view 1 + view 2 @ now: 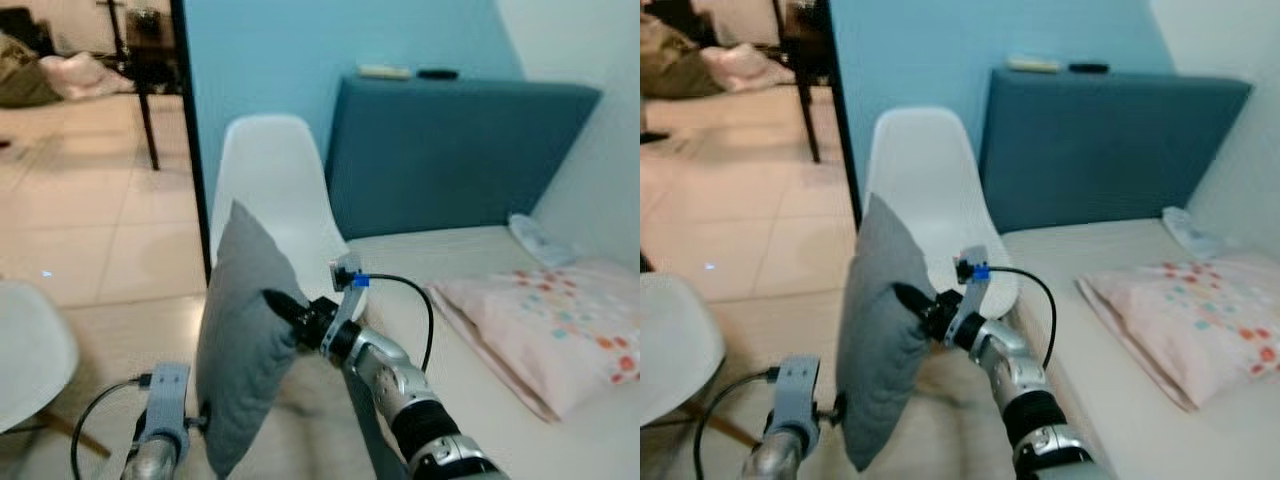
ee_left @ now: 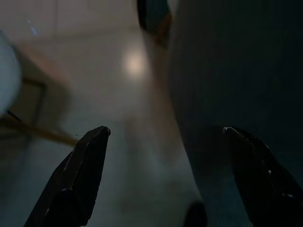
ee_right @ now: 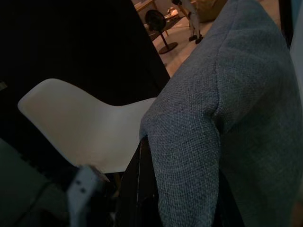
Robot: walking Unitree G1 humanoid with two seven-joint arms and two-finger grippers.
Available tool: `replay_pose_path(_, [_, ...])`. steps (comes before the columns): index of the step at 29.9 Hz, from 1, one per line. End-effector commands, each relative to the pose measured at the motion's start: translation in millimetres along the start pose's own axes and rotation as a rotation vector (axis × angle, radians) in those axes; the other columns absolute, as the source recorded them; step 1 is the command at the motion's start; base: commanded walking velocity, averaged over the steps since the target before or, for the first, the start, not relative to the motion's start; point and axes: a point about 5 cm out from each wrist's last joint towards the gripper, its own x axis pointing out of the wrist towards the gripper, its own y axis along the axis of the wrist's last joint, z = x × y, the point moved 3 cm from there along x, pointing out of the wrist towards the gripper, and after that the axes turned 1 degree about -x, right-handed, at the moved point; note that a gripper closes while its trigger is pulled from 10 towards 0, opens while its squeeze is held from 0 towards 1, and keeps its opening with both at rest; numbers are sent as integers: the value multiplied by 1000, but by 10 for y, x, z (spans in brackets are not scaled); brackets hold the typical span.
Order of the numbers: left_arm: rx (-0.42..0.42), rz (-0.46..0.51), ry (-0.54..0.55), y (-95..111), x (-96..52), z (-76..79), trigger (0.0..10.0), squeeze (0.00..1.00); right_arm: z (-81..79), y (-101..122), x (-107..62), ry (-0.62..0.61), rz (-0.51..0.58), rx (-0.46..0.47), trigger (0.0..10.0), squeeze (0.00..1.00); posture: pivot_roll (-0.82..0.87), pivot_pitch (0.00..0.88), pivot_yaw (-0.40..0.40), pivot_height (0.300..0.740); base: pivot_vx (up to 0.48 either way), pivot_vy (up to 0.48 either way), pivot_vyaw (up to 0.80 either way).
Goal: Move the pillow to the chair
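Right jaws (image 1: pixel 275 302) pinch the upright grey pillow (image 1: pixel 240 340) before the white chair (image 1: pixel 275 190).

The grey pillow (image 1: pixel 245 345) hides the white chair's (image 1: pixel 275 190) seat front and legs, and most of the right gripper's (image 1: pixel 275 303) fingers where they pinch its edge. At the frame's bottom edge both arms are cut off. The left gripper (image 2: pixel 165 137) sits beside the pillow's lower corner, and that wrist view is dark and blurred.
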Motion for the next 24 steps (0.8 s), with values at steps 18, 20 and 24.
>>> replay_pose_path(18, [90,74,-134,169,41,240,10000,0,835,266,-549,-640,126,-119,10000,0,145,0,-69,740,0,0,431])
replay_pose_path(20, [87,72,-130,165,40,239,10000,0,838,272,-552,-640,128,-125,10000,0,141,0,-67,740,0,-292,0])
replay_pose_path(24, [63,50,-100,134,43,213,10000,0,823,283,-523,-631,126,-140,10000,0,137,0,-66,740,0,-411,0])
